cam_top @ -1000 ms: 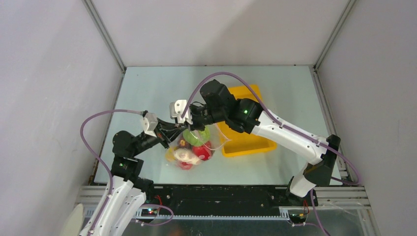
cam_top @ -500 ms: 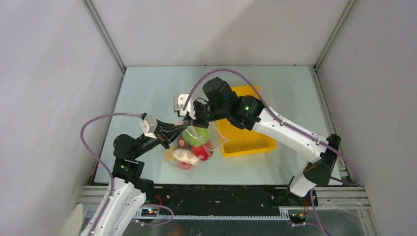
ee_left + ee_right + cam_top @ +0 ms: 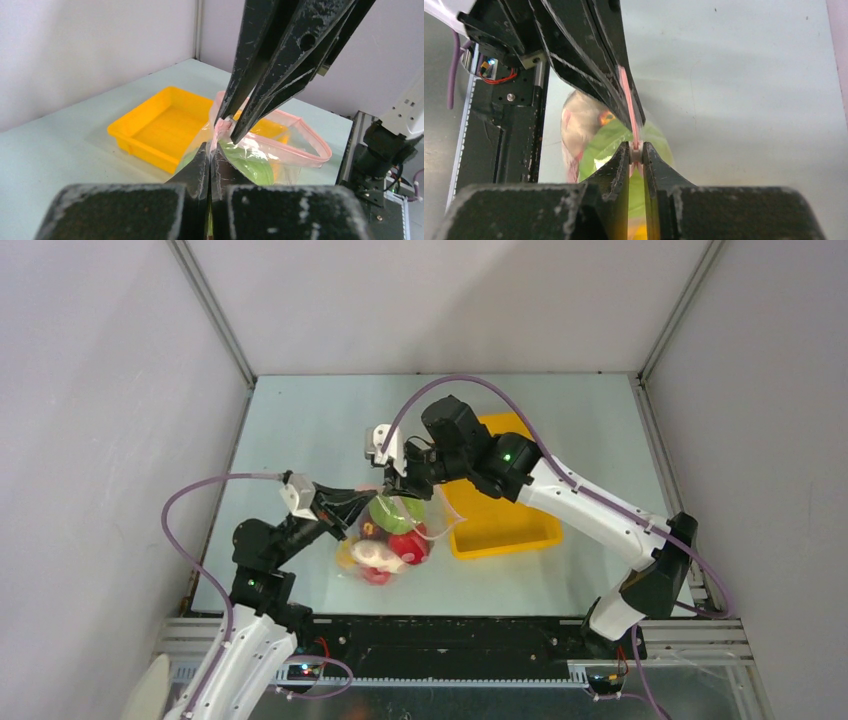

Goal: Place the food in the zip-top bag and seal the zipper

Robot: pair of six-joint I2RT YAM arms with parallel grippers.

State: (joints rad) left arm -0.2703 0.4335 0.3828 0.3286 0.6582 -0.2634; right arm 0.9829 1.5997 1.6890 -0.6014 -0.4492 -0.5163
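Toward the near edge of the tabletop (image 3: pixel 300 420), left of the middle: zip-top bag (image 3: pixel 392 540) is sitting loaded, mouth drawn up off the surface. Food is showing through the plastic, with the pale green cabbage (image 3: pixel 395 513) on top and red pieces (image 3: pixel 410 548) plus a whitish one lower down.

Zipper (image 3: pixel 314 133) is gaping in a pink loop on the tray side. Only the end at the grippers is lying pressed together, so sealing looks barely begun.

Left gripper (image 3: pixel 209 151) is clenching the bag's mouth corner, jaws fully together. Likely it is acting as the anchor, keeping the strip taut. Right gripper (image 3: pixel 226 127) is nipping the zipper just beside it, jaws nearly together, with a small pale bit between the tips. It looks placed for a run along the strip.

Yellow tray (image 3: pixel 505 543) is lying just beside the bag, toward the right.

Hard to make out:
- whether that pale bit is a slider or folded plastic
- whether the bag's bottom is resting on the tabletop
- which foods are lying under the cabbage

The right arm is covering part of the bag mouth from above.
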